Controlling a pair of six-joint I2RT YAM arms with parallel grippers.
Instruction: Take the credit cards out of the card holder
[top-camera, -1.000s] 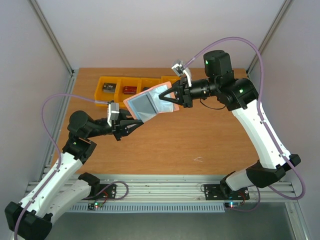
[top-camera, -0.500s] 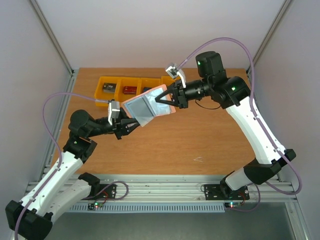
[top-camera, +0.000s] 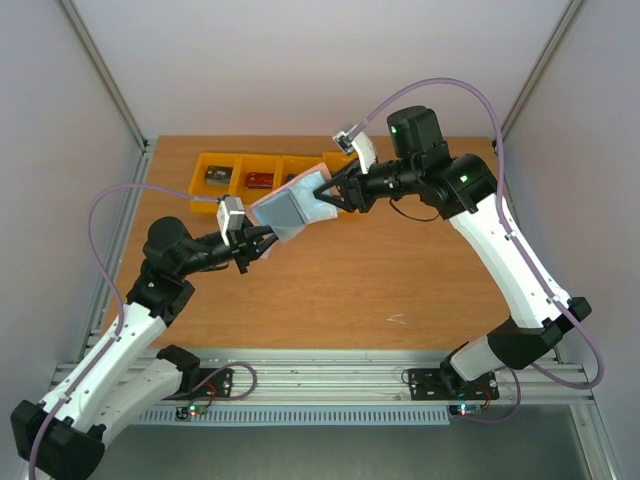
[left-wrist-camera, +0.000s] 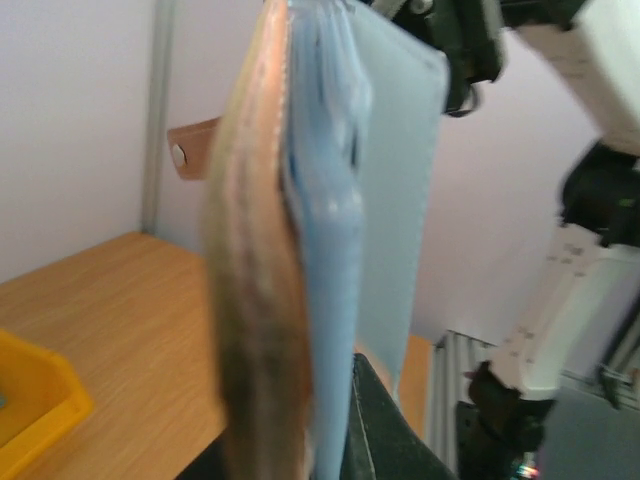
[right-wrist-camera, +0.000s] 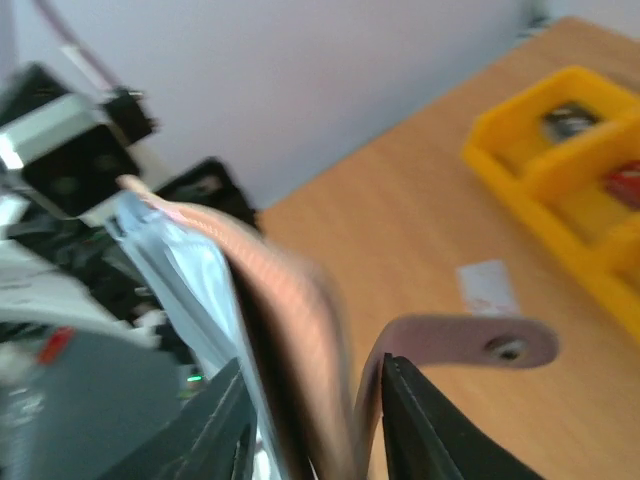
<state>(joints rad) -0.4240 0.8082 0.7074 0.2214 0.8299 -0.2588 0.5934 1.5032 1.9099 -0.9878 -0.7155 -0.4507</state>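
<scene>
Arms reach inward (card holder between).

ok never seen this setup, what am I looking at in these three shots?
Two robot arms are bolted to a metal rail in front of a wooden table. One picture looks down from above; the other two come from a camera on each wrist. The left pincer grips a wallet by its near corner, holding it clear of the table. The right pincer straddles the wallet's opposite edge, jaws apart. Orange bins sit at the table's far side. A small pale card lies on the table near them.
</scene>
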